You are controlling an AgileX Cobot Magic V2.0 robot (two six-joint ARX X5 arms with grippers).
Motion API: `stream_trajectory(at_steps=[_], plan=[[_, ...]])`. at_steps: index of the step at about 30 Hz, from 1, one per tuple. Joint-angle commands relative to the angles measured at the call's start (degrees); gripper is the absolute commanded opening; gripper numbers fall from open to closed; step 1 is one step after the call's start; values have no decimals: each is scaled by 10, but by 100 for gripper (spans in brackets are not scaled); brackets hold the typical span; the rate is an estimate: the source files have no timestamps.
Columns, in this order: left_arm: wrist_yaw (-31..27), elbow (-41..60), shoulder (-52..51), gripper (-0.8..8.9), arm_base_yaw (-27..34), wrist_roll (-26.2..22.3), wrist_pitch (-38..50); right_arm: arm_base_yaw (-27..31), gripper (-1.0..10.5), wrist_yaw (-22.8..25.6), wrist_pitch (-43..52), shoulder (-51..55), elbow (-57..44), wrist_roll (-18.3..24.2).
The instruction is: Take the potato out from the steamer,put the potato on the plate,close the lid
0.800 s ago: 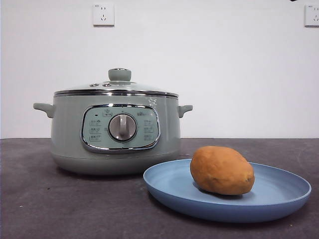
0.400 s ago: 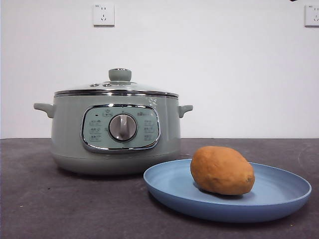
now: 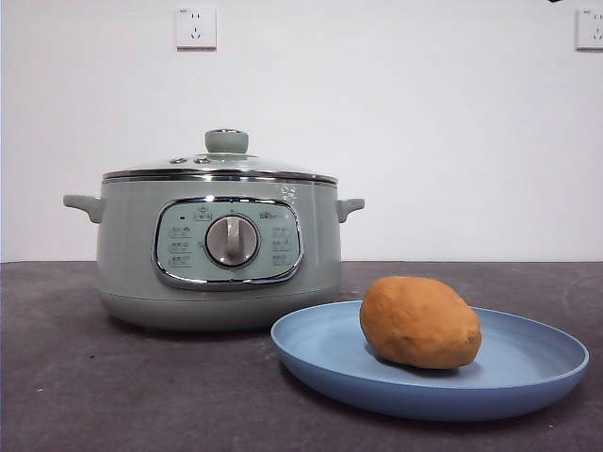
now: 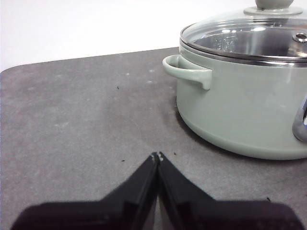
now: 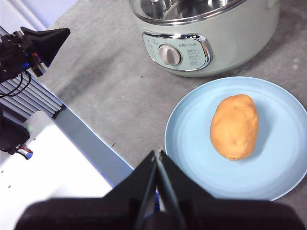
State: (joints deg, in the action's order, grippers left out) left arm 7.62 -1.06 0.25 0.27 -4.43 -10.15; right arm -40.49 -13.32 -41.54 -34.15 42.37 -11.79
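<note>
Potato (image 3: 420, 321) lies on its side on the plate (image 3: 528, 381), orange-brown, matte, resting toward the plate's centre. Plate sits on the table (image 3: 57, 377) just beside the steamer (image 3: 132, 254), its rim overlapping the steamer's base in the front view; whether rim and base touch cannot be told.

Lid (image 3: 221, 166) is seated on the steamer, chrome rim flush all round, green knob up. Through the glass only reflections and a metal inner wall show in the wrist views; the contents are hard to make out.

Control panel around the silver dial (image 3: 232, 241) carries small icons and characters, too small to read. Steamer is cut off at the frame edge in both wrist views.

Left gripper (image 4: 158, 156): jaws closed tip to tip, nothing between them, low over bare table beside the steamer's handle (image 4: 188, 70), well apart from it.

Right gripper (image 5: 158, 154): jaws closed, holding nothing, above the table's near edge, beside the plate and clear of the potato.

Two wall sockets (image 3: 195, 27) behind the steamer; the second is cut off.
</note>
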Motion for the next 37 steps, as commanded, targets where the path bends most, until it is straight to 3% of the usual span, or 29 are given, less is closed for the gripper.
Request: stream_trajectory(at_steps=[1, 16, 20, 22, 28, 32, 37], plan=[[-1, 9, -2, -3, 2, 2, 1, 0, 1, 2, 3, 1, 2, -3], [-1, 9, -2, -3, 2, 2, 1, 0, 1, 2, 3, 1, 2, -3], [-1, 9, -2, -3, 2, 2, 1, 14, 1, 26, 8, 11, 2, 33], [-1, 9, -2, -3, 2, 2, 1, 40, 1, 45, 21, 22, 1, 43], [-1, 9, -2, -3, 2, 2, 1, 172, 1, 43, 85, 78, -35, 55], [-1, 9, -2, -3, 2, 2, 1, 256, 1, 43, 171, 133, -99, 69], [-1, 9, -2, -3, 2, 2, 1, 316, 1, 45, 278, 202, -199, 69]])
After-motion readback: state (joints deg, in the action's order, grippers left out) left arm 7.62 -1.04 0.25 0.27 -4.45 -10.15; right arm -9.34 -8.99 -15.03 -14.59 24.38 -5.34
